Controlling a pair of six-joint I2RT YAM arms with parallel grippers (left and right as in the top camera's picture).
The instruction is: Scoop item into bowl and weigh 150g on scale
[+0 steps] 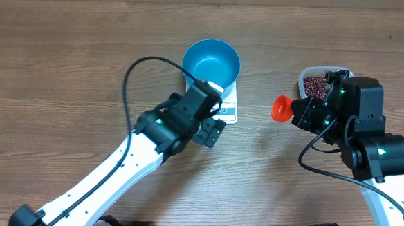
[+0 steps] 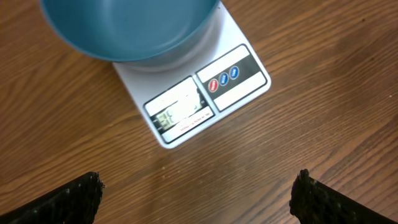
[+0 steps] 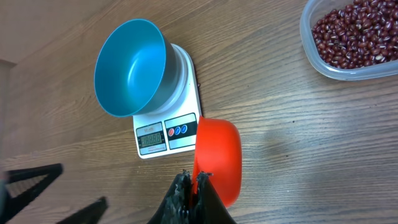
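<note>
**Op A:** Quick status, L side?

**Op B:** L tool (image 2: 196, 202) is spread wide, nothing btwn its fingers (image 2: 78, 202). I've got it hovering over the table (image 1: 66, 64), just off the display edge of the scale (image 2: 205, 93).

**Op A:** Bowl?

**Op B:** The bowl (image 1: 211, 60) sits on the scale and covers most of the platform. Only the display & button strip sticks out. Display's lit, but I can't read the digits from here. Wrist cam on the R side looks straight into the bowl's blue inside.

**Op A:** R side?

**Op B:** R tool (image 3: 194, 186) is clamped tight on the scoop (image 3: 217, 158), orange-red cup just past the fingertips. It's up over the table btwn the scale and the tub (image 1: 308, 73). Can't tell what's in the cup.

**Op A:** And the beans?

**Op B:** The beans (image 3: 351, 34) are piled in the clear tub, R of the scale and well apart from the bowl. In the overhead view my R arm partly covers the tub.
</note>
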